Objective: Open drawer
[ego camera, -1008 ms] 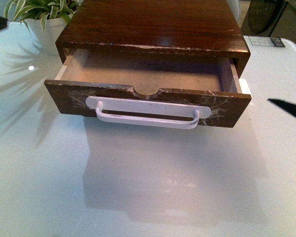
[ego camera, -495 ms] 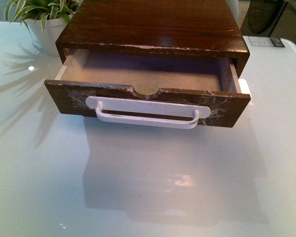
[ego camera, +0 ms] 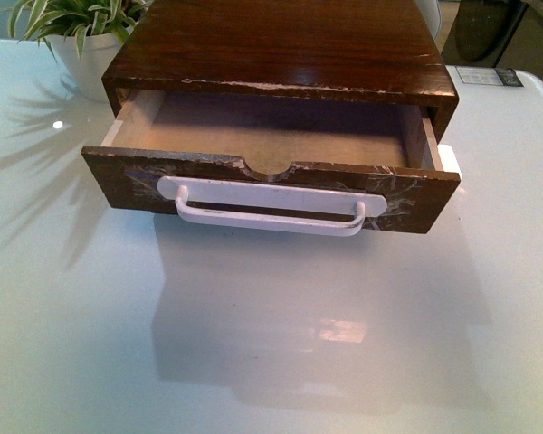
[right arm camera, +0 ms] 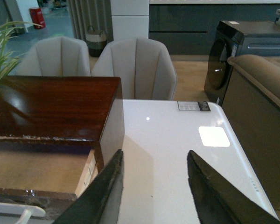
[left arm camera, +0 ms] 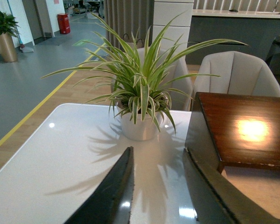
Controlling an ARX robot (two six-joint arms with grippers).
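The dark shapes seen at the front view's edges a second ago are gone. The wide dark-brown wooden drawer [ego camera: 270, 185] stands pulled out toward the near side of the glossy white table [ego camera: 253, 334], its scuffed front carrying a long white bar handle [ego camera: 270, 215]. The left gripper [left arm camera: 154, 186] and the right gripper [right arm camera: 154, 186] both hang spread apart, holding nothing.

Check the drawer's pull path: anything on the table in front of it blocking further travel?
Nothing visible. The drawer is already pulled partway out, and the table ahead of its white handle shows only bare glossy surface. The potted plant stands off to the side, behind the drawer front.
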